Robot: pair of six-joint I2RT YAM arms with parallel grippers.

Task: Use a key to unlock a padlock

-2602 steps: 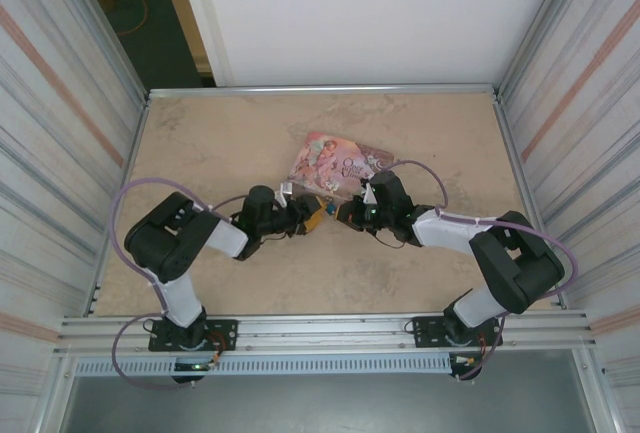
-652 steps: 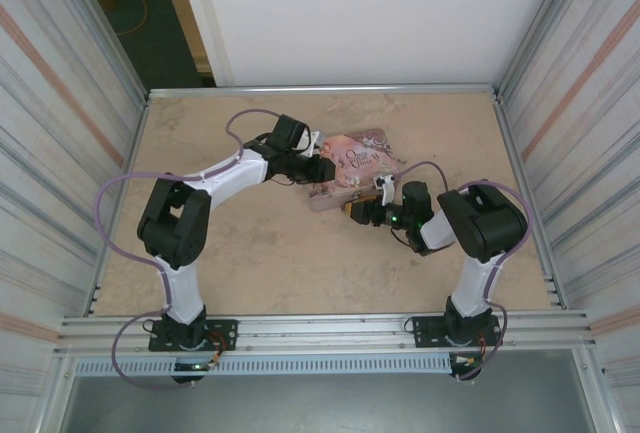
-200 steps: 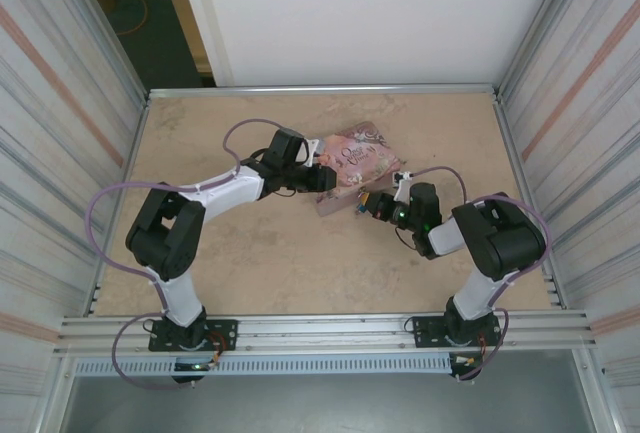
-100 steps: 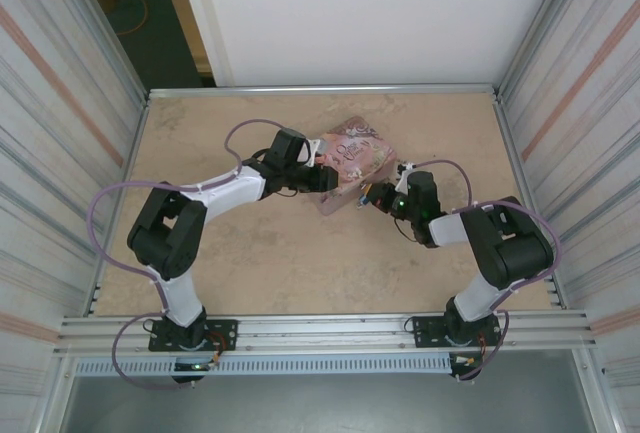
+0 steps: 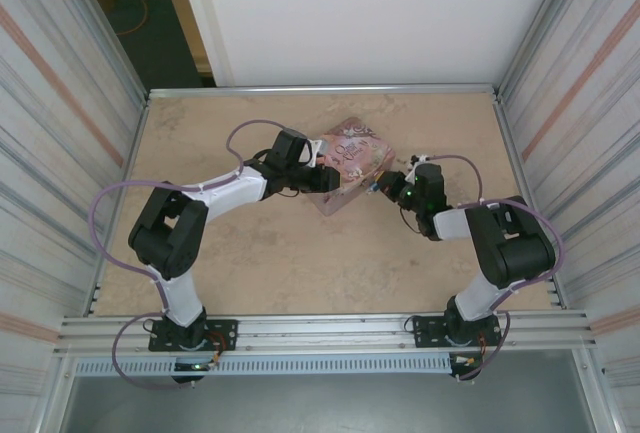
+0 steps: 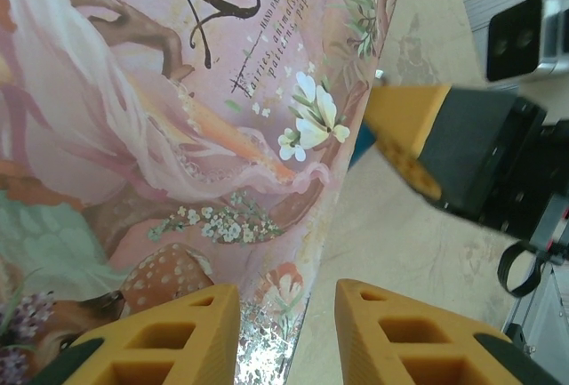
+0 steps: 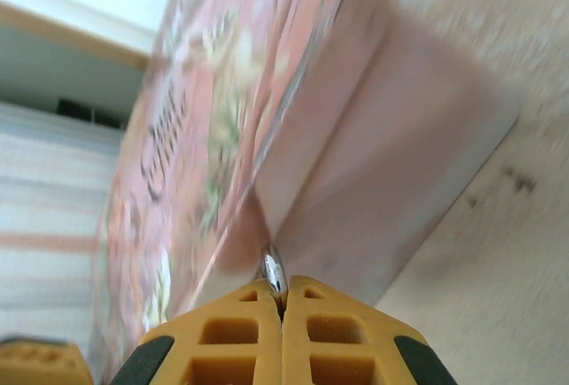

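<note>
Step in hand: the padlock is being carried beside the tin, and no key is seen in it.
Left gripper (image 6: 286, 300): the jaws clamp across the lower edge of the pink illustrated tin (image 6: 178, 136) and hold it tilted up from the table (image 5: 250, 273).
Right gripper (image 7: 283, 292): the jaws are fully closed and pinch the padlock (image 7: 272, 269). Its silvery tip pokes out between the pads, pointing at the tin's side wall.
Padlock (image 6: 359, 143): a sliver of blue at the tin's right edge, just beside the right gripper's orange finger, is probably it. It is held at the right gripper's fingertips, and no keyhole can be made out.
Overhead: the left gripper (image 5: 328, 179) is at the tin's (image 5: 352, 153) left side and the right gripper (image 5: 380, 186) at its right edge.
Next move calls for: finding the key, lining its tip up finely with the keyhole, pushing straight in, then twisting the wrist while the left arm steadies the tin.
</note>
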